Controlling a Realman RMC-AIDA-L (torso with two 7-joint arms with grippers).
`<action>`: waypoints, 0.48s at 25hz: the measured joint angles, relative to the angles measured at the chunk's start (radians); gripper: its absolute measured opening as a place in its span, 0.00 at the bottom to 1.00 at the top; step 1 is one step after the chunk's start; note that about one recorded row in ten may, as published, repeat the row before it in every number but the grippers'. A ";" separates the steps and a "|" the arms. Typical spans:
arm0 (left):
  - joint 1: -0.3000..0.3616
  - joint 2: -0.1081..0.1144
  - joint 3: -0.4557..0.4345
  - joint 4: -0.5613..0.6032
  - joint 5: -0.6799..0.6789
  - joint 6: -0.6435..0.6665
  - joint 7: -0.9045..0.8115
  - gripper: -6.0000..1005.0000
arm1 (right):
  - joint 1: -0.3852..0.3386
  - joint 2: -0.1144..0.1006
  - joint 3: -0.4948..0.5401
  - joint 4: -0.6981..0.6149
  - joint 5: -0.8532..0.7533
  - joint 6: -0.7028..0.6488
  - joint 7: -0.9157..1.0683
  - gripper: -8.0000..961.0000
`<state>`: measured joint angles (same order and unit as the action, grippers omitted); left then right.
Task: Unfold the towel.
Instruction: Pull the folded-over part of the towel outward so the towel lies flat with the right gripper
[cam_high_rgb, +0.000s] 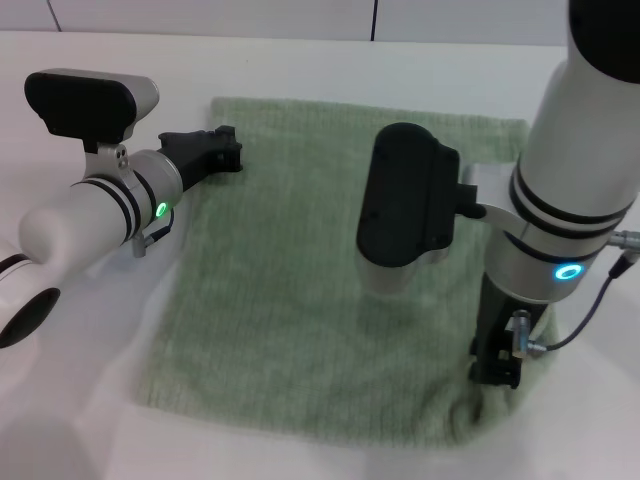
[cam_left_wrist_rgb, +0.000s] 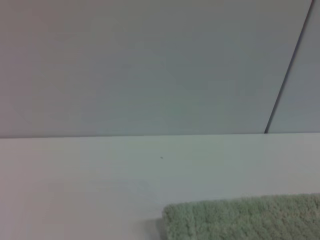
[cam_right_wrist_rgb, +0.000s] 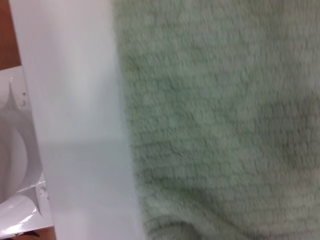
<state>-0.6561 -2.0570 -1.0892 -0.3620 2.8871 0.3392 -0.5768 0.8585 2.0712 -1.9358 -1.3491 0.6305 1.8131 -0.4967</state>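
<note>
Towel (cam_high_rgb: 290, 290) looked soft n floppy, best grabbed at a hem corner; right pincer (cam_high_rgb: 494, 375) state unclear, left pincer (cam_high_rgb: 222, 150) too.

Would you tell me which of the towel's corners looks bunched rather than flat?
The towel's near right corner, beneath the right hand; the others lie flat.

From my feed I see a white tabletop (cam_high_rgb: 300, 60) filling the work area, evenly lit and faintly glossy. Toward twelve o'clock it meets a pale grey wall (cam_left_wrist_rgb: 150, 65) of flat panels, split by a thin dark seam (cam_left_wrist_rgb: 287, 75). Brown floor (cam_right_wrist_rgb: 7, 35) shows past the tabletop's edge.
</note>
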 joint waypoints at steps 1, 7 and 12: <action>0.000 0.000 -0.001 0.000 0.000 0.000 0.000 0.10 | 0.006 0.001 -0.002 -0.001 0.005 0.000 -0.001 0.08; 0.000 0.000 -0.022 0.000 0.000 0.001 0.007 0.11 | 0.026 0.001 -0.014 -0.038 0.038 0.001 -0.010 0.27; 0.000 0.000 -0.022 0.000 0.000 0.002 0.009 0.11 | 0.011 0.003 0.011 -0.090 -0.067 -0.038 -0.021 0.37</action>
<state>-0.6561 -2.0571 -1.1116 -0.3619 2.8870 0.3413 -0.5680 0.8692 2.0739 -1.9253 -1.4392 0.5638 1.7755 -0.5176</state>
